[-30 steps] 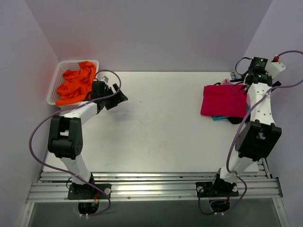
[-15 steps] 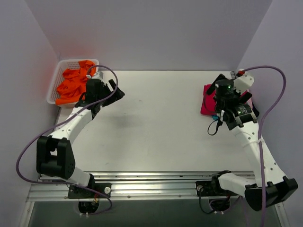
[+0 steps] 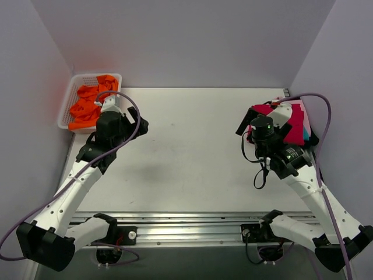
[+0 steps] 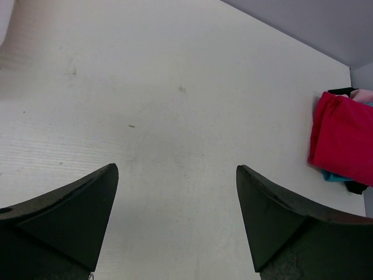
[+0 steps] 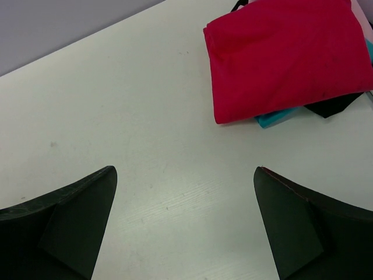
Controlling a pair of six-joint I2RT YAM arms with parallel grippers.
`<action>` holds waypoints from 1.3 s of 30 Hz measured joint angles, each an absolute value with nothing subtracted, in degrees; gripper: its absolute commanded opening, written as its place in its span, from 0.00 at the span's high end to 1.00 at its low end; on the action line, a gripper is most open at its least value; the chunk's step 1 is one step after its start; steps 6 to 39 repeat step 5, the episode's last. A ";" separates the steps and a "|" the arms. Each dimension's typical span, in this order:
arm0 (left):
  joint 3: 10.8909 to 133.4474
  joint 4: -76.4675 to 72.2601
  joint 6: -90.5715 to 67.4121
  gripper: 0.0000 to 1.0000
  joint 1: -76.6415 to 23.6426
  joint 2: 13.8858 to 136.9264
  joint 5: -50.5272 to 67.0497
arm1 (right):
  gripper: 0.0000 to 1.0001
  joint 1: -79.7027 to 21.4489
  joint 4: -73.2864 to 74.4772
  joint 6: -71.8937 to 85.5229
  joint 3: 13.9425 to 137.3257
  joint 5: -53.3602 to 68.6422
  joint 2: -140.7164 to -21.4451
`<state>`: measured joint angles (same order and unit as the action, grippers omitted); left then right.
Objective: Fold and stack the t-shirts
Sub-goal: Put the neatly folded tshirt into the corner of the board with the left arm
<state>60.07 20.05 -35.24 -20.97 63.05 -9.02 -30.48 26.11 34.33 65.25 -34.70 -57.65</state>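
A folded crimson t-shirt (image 3: 295, 123) (image 5: 285, 55) (image 4: 344, 137) tops a stack at the table's far right. Teal (image 5: 277, 118), black (image 5: 332, 105) and pale pink (image 4: 362, 94) t-shirts peek out from under it. The orange t-shirt (image 3: 90, 106) lies crumpled in the white basket (image 3: 68, 100) at the far left. My right gripper (image 3: 263, 119) (image 5: 185, 227) hovers open over bare table just left of the stack, holding nothing. My left gripper (image 3: 137, 125) (image 4: 175, 224) is open and empty too, above the table to the right of the basket.
Grey walls close in the table (image 3: 192, 151) at the back and on both sides. A metal rail (image 3: 186, 224) runs along the near edge by the arm bases. Purple cables loop off both arms.
The right arm has come off the stack and swung left and nearer. The left gripper has drawn away from the basket toward the near side. Both stayed open.
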 measured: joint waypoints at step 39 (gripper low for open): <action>58.17 24.21 -34.74 0.04 -21.45 60.47 -11.94 | 0.00 -30.50 22.31 31.90 62.54 -31.75 -57.67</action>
